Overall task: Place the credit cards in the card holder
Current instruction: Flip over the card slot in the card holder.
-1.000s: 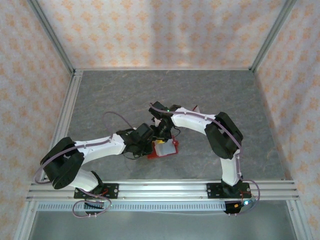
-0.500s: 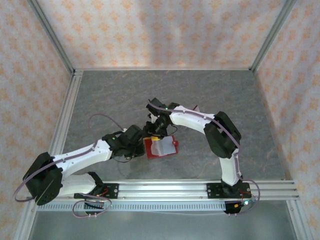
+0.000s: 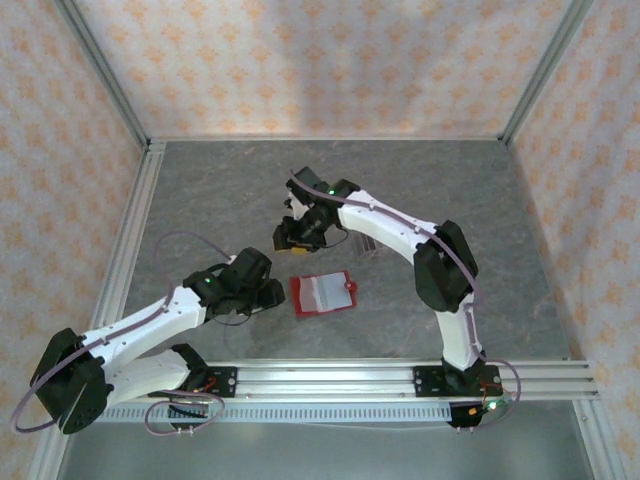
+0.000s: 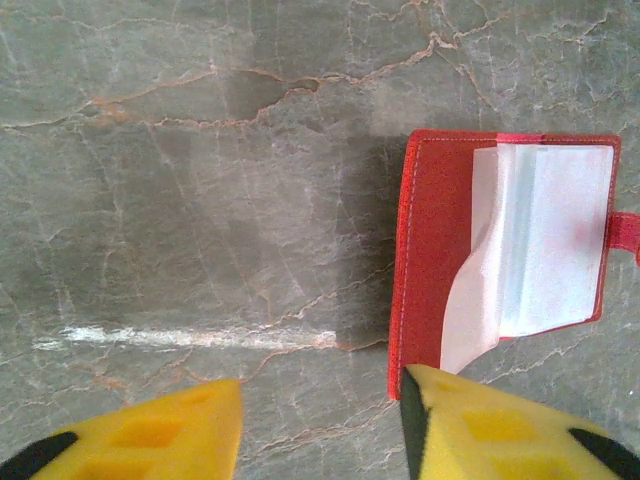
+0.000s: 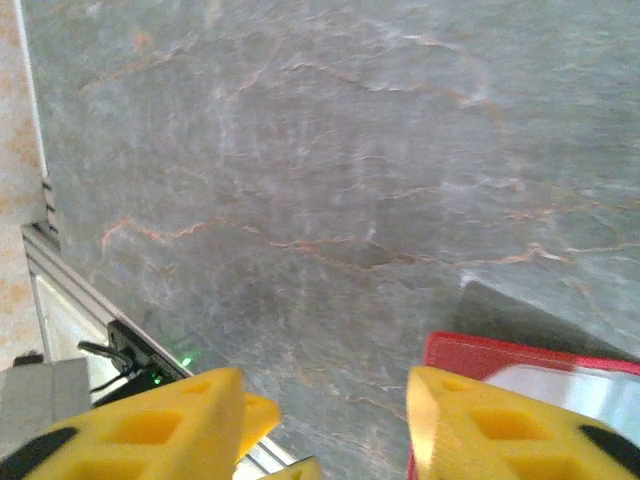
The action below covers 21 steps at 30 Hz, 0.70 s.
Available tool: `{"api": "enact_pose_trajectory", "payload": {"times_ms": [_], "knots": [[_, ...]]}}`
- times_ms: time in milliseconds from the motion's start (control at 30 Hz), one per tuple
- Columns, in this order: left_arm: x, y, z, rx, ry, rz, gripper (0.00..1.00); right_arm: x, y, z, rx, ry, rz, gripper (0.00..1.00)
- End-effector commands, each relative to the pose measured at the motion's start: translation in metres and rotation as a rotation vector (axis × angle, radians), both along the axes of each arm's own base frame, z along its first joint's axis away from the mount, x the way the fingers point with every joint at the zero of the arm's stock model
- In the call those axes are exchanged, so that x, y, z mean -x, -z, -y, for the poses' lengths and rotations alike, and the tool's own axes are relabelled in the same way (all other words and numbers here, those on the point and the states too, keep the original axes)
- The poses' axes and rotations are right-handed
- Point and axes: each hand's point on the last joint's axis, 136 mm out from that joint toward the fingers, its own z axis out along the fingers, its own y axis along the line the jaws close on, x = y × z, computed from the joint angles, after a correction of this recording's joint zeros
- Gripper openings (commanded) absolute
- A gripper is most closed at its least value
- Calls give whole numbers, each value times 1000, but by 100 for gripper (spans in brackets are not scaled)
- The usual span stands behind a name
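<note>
Open card holder (image 3: 323, 294) lies flat on the table (image 3: 210, 200), neither tool gripping it.
Left tool (image 4: 320, 428): jaws apart, empty, just left of the holder's red cover; one finger overlaps its near corner in the left wrist view. Right tool (image 5: 325, 425): jaws parted, empty, hovering beyond the holder's far-left side, apart from it. Pale sleeves (image 4: 545, 240) face up.

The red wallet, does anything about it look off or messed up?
The card holder lies open on the table, and one pale inner sleeve is curled up and peeled away from the others instead of lying flat. That loose flap is the only odd thing. Nothing looks torn or spilled.
</note>
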Motion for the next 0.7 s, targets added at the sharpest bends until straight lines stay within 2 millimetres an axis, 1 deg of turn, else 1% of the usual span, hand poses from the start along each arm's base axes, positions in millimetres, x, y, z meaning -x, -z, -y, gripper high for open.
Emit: {"api": "enact_pose_trajectory", "payload": {"times_ms": [0,67,167,300,367,433,500,567,667], "knots": [[-10,-13,10,11,39,26,50,-12,-5,48,85,61,23,38],[-16,-14,16,9,58,26,51,-21,-9,70,89,113,30,32],[-25,-10,26,1,82,9,51,-34,-13,108,134,193,53,24],[-34,-3,34,-22,100,-14,51,-47,-18,155,237,266,99,23],[-36,2,37,-45,114,-31,51,-51,-21,173,296,288,127,23],[-39,5,40,-56,123,-39,51,-54,-22,186,359,284,155,23],[-40,10,43,-62,132,-52,51,-55,-18,196,428,273,162,22],[-42,12,45,-70,142,-58,51,-56,-17,198,453,257,162,20],[-41,17,45,-86,146,-71,50,-57,-13,195,474,225,165,21]]}}
